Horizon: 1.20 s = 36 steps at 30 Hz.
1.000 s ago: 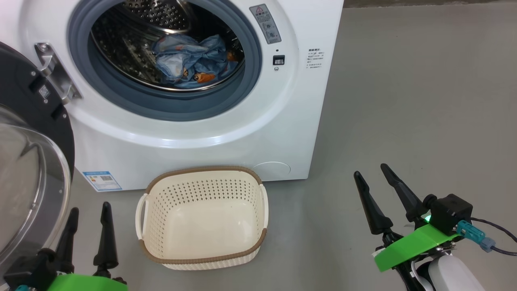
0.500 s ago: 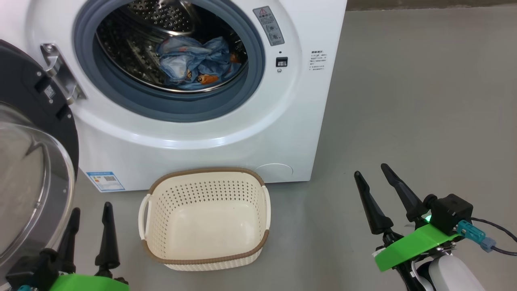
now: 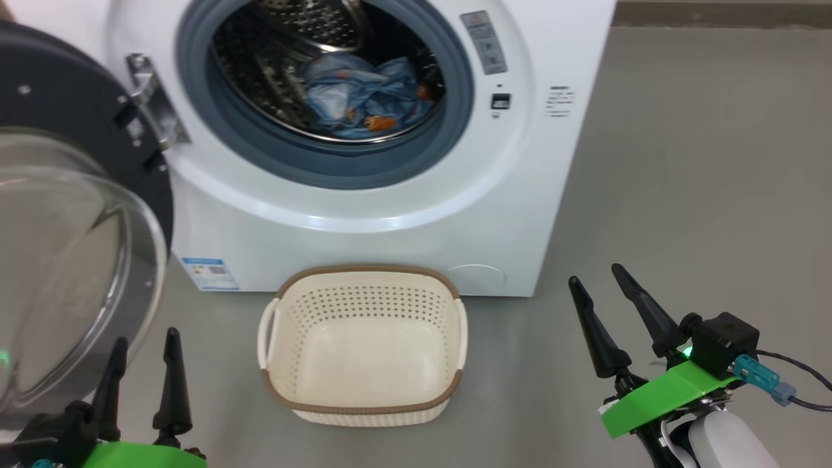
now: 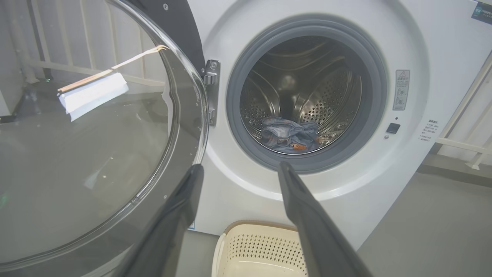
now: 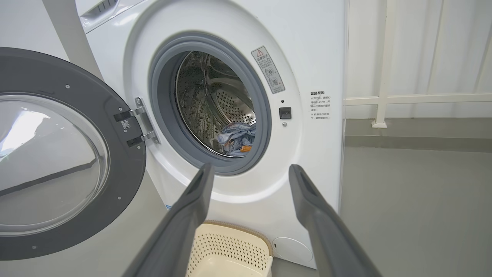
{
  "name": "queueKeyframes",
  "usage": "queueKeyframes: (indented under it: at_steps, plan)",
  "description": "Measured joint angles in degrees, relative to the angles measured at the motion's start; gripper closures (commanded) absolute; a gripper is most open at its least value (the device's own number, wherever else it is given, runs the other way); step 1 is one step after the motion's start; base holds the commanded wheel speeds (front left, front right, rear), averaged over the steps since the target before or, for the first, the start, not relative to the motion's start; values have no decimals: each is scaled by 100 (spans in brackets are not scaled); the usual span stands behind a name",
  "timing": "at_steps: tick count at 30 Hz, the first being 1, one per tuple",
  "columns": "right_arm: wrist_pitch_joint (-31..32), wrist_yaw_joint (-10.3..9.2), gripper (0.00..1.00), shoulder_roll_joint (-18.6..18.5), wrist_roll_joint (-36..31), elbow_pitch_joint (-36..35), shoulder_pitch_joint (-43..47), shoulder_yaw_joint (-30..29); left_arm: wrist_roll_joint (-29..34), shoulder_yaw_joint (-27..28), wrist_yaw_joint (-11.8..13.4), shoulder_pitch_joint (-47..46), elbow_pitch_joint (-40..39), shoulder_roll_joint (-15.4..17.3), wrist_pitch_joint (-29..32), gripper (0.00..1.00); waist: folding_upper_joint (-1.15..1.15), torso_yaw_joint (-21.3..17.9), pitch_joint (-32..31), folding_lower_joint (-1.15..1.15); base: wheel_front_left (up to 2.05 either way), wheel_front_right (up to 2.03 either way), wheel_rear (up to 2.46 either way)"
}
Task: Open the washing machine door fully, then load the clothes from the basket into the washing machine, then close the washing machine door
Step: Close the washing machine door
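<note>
A white washer [image 3: 403,221] is seen standing on a grey floor [image 3: 702,162], with its round opening uncovered and ringed by a grey gasket [image 3: 338,169]. The door [image 3: 71,247] is swung wide to the washer's left and carried on a metal hinge [image 3: 153,104]. Its dark inner face and bulging glass bowl are turned toward the robot. A cream basket [image 3: 364,305] with a brown rim is set on the floor just in front of the washer, below the opening, and is seen empty. The clothes [image 3: 364,97], light blue with orange prints, are heaped in a crumpled pile at the bottom of the steel drum [image 3: 273,71]. The left gripper [image 3: 146,337] is held low, just beside the door's glass and left of the basket. Its fingers are spread wide and nothing is gripped. The right gripper [image 3: 595,273] is held over bare floor right of the basket, well apart from it, with its fingers likewise parted wide and empty.
</note>
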Motion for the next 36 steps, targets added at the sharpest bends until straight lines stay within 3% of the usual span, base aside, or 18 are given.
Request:
queueKeyframes:
  at_steps: [23,36]
  plan:
    - [0,0,0,-81,-114,169,2,219,345,90,392,49,146,-46,0,0,0,1512,-193,0,0,0,0]
    - [0,0,0,-66,-267,219,91,218,415,90,563,148,167,-43,1,0,0,2155,-263,0,0,0,0]
